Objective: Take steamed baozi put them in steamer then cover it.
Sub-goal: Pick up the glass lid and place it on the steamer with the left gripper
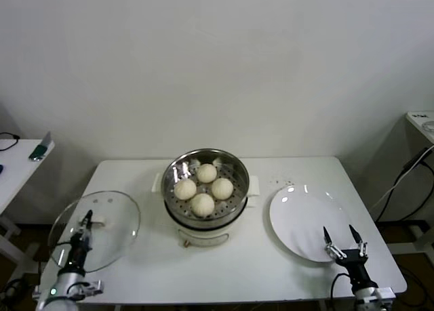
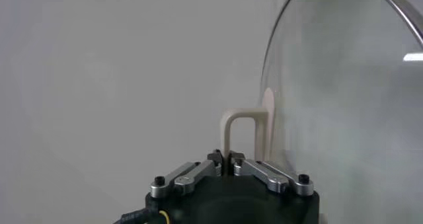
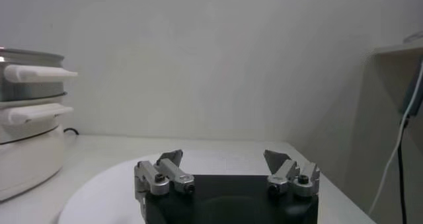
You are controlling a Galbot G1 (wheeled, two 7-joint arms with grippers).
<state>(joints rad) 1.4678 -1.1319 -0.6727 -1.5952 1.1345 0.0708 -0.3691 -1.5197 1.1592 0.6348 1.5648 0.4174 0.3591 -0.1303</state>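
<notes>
Four pleated round baozi (image 1: 203,188) in the perforated steel steamer (image 1: 205,192); left gripper (image 1: 87,221) clamped on the glass cover (image 1: 95,231), right gripper (image 1: 344,236) spread.

You look down on a white table (image 1: 135,257) with rounded corners, which stands against a plain white wall (image 1: 217,60). On the far left a second white table (image 1: 15,163) carries a small object and a dark cable. On the far right stands a white shelf (image 1: 422,121), and black cables (image 1: 400,182) hang from it toward the dark floor (image 1: 417,236). The light is soft and even.
</notes>
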